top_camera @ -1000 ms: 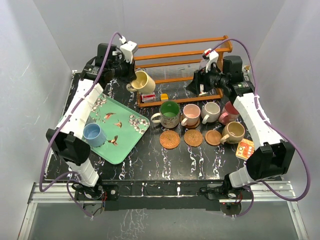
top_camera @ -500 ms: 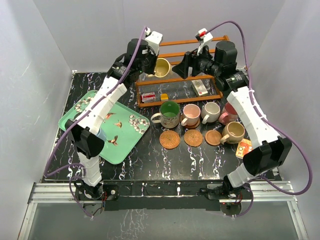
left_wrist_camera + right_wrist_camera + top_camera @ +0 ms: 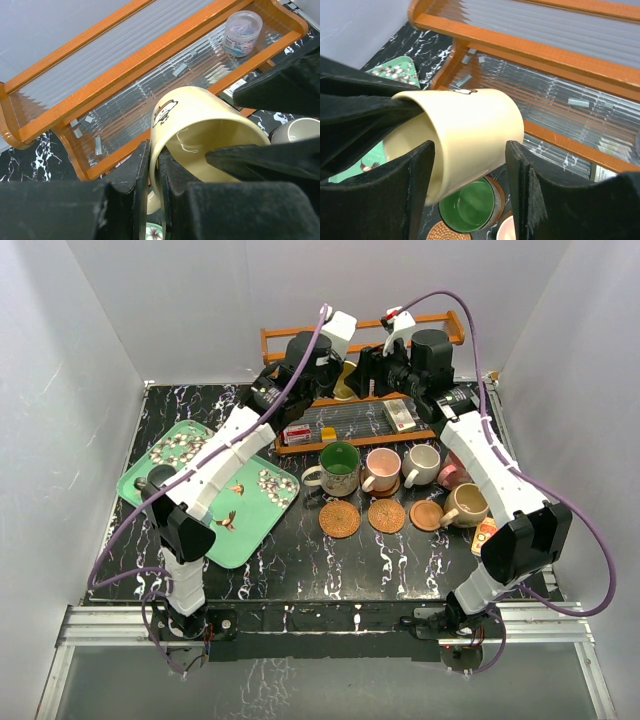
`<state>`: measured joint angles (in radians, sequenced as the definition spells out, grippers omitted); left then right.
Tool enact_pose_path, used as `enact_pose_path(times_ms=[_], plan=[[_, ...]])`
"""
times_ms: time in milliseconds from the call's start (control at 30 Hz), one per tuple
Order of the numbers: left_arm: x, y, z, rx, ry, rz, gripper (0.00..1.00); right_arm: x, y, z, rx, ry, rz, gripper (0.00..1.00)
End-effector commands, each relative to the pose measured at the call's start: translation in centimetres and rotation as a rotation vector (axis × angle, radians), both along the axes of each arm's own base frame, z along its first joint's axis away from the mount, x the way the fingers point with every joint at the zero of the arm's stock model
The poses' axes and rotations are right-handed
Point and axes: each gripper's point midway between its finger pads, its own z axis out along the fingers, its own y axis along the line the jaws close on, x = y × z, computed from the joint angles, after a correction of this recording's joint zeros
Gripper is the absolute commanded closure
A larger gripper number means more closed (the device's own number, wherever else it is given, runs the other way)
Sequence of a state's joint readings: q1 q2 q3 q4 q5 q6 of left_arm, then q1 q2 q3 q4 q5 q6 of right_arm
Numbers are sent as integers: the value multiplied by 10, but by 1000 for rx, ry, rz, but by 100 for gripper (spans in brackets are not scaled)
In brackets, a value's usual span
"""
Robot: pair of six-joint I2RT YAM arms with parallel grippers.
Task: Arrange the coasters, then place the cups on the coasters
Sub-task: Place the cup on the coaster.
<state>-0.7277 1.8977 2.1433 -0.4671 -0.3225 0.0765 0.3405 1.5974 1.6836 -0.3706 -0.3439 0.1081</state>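
A pale yellow mug (image 3: pixel 347 381) hangs tilted in the air above the wooden rack (image 3: pixel 345 430). My left gripper (image 3: pixel 154 152) is shut on its rim (image 3: pixel 156 125). My right gripper (image 3: pixel 469 149) is closing around the wall at the mug's rim. Below stand the green mug (image 3: pixel 340 466), pink mug (image 3: pixel 382 468), cream mug (image 3: pixel 421 464), maroon mug (image 3: pixel 457 474) and tan mug (image 3: pixel 466 503). The green and pink mugs sit on coasters. Three bare coasters (image 3: pixel 340 518) (image 3: pixel 387 515) (image 3: pixel 427 515) lie in a row in front.
A green floral tray (image 3: pixel 255 508) lies at the left with a dark mug (image 3: pixel 160 479) on it. The rack holds small boxes (image 3: pixel 400 414) and a clear pot (image 3: pixel 242 32). An orange card (image 3: pixel 487 533) lies by the right arm.
The left arm has carried the yellow mug up and to the right, over the rack. The right gripper has moved left to meet it and narrowed around the wall at the mug's rim.
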Motion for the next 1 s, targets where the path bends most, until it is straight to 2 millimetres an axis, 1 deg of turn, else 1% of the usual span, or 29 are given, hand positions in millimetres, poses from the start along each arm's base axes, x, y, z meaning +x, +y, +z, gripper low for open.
enact_pose_path(times_ms=[0,67,167,233,300,467,533,633,700,833,967], plan=[[-2,-10,41,-67,-136,40,100,8,-13,5,-26,-43,-101,45],[-6,-14,42,-60,-149,43,100,11,-18,2,-42,-36,-138,48],[-9,-17,44,-34,-182,57,100,15,-29,-1,-58,-35,-205,57],[-11,-19,43,-17,-197,61,100,16,-34,-2,-64,-36,-229,62],[-12,-22,42,-6,-203,55,99,16,-38,-2,-70,-36,-250,71],[-19,-32,36,2,-194,-1,91,17,-48,-7,-95,-35,-304,94],[-25,-39,35,-4,-182,-57,88,16,-53,-7,-103,-43,-323,100],[-33,-46,34,-4,-166,-124,83,13,-56,-7,-108,-50,-333,100],[-37,-48,36,-3,-163,-155,77,11,-58,-7,-114,-57,-330,100],[-43,-45,38,24,-167,-185,64,7,-65,-5,-114,-66,-313,100],[-50,-38,38,84,-176,-221,55,1,-79,-6,-124,-74,-300,100]])
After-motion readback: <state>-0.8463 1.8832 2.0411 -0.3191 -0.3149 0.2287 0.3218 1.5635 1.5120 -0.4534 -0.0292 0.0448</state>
